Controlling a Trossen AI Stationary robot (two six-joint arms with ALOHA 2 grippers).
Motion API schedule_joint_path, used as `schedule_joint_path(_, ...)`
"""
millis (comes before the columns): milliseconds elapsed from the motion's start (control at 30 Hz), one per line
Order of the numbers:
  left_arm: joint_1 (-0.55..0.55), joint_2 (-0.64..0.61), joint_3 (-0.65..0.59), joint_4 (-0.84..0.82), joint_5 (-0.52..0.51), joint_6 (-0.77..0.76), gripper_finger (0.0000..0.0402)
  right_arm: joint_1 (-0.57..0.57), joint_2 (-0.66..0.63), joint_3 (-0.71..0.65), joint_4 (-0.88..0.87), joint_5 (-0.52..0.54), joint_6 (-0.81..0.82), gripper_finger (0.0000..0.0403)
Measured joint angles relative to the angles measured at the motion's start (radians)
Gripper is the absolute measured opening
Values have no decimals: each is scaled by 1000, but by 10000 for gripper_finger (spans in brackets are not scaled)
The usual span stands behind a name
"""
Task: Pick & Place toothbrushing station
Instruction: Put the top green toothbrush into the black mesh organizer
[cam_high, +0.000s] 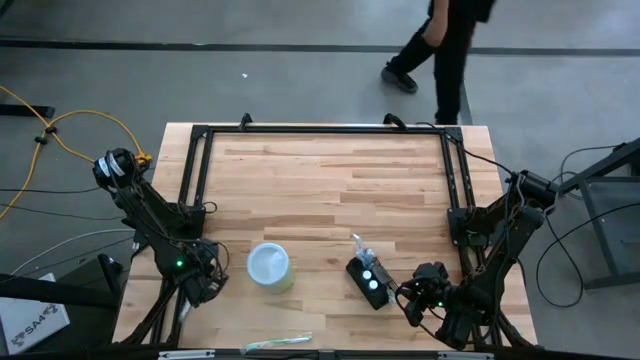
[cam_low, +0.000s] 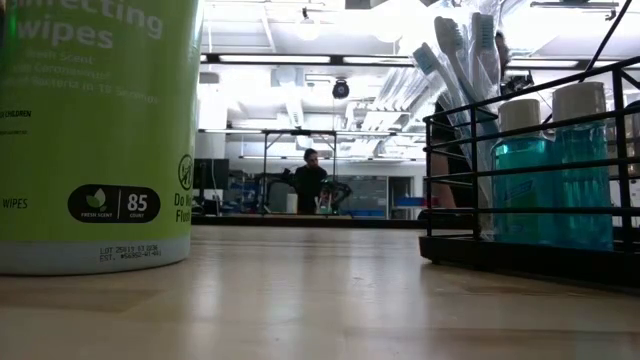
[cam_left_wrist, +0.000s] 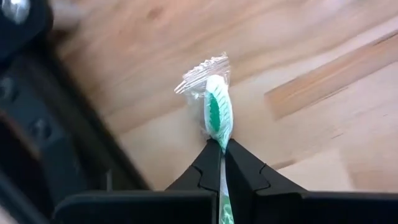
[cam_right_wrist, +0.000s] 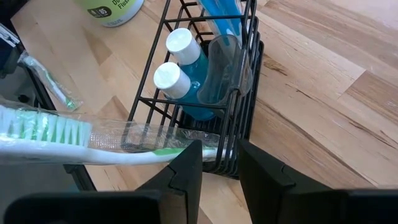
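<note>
We see the toothbrushing station upright on the bench, front and right of centre, between the green wipes tub and the right hand. It's apart from the tub and just beside the hand. In the right wrist view the station is a black wire rack w/ two blue bottles, white caps, and a clear cup holding blue brushes. The low view shows those brush heads sticking up above the rack.

The right hand sits close to the right of the rack. Its fingers are part open at the rack's wire, by a wrapped white-green toothbrush, which stands up out of the rack.

The left hand is at the front left corner, well apart from the station. It's clamped tight on another wrapped green brush, w/ the head poking out past the fingertips over the wood.

A loose wrapped brush lies flat at the bench's front edge, approx. below the tub.

A person is on the floor beyond the far edge, and another person stands far back in the room.
</note>
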Motion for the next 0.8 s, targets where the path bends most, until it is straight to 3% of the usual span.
schedule_joint_path(233,25,-1,5,-11,-111,62,1,0,0,0,0,0,0,91)
schedule_joint_path(800,245,-60,43,-109,-316,298,0,0,0,0,0,0,-7,91)
